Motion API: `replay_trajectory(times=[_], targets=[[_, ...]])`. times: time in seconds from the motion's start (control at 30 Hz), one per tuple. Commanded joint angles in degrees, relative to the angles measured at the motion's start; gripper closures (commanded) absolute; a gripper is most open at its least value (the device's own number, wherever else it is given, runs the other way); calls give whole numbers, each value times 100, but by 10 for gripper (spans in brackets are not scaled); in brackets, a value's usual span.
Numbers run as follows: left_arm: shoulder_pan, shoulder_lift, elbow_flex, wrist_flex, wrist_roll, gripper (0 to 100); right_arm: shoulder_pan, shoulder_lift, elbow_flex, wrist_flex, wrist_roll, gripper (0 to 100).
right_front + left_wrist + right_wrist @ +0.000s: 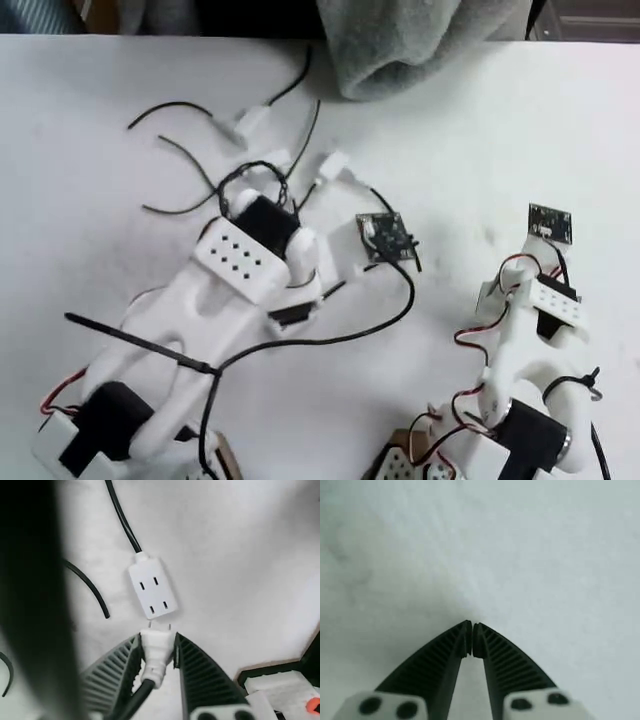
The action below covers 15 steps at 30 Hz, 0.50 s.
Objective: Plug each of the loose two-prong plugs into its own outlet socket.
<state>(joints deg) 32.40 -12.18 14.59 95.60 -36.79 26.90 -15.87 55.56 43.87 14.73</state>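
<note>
Left wrist view: the left end effector [157,639] is closed to the width of a white two-prong plug [156,649] and grips it on both flanks. The plug's black lead runs back between the ribbed fingers [200,675]. The prongs point forward and stand just short of the near end of a white outlet socket [152,590]; they are in no slot. The socket lies flat on the white surface [240,555], two pairs of slots facing up, all four unoccupied. Its black cord [121,517] leaves from the far end. A loose black cord end [91,587] lies just beside the socket, apart from it. Right wrist view: the right end effector [471,634] is closed tip to tip and holds nothing, with bare surface beneath it. High view: the left arm [230,280] extends from the near edge toward the middle of the surface, and the right arm [530,330] stands well apart from it. Beyond the left arm lies a white connector body [333,163] on a black lead, and farther off a second white connector body [250,122], among loose black cords [175,105]. Which body is the socket cannot be told from here. A grey cloth [400,45] overhangs the far edge.
</note>
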Motion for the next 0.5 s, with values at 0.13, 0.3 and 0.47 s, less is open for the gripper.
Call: replay_trajectory(times=[0.13,0.3,0.47], targets=[[-31,-268,1345,-1196,-79,976,-66,-171,-18,-75,-53,978],[-66,-268,1442,-1802,879,976,-66,-163,-18,-75,-53,978],[-66,-233,1468,-1960,1442,976,-66,-163,-18,-75,-53,978]])
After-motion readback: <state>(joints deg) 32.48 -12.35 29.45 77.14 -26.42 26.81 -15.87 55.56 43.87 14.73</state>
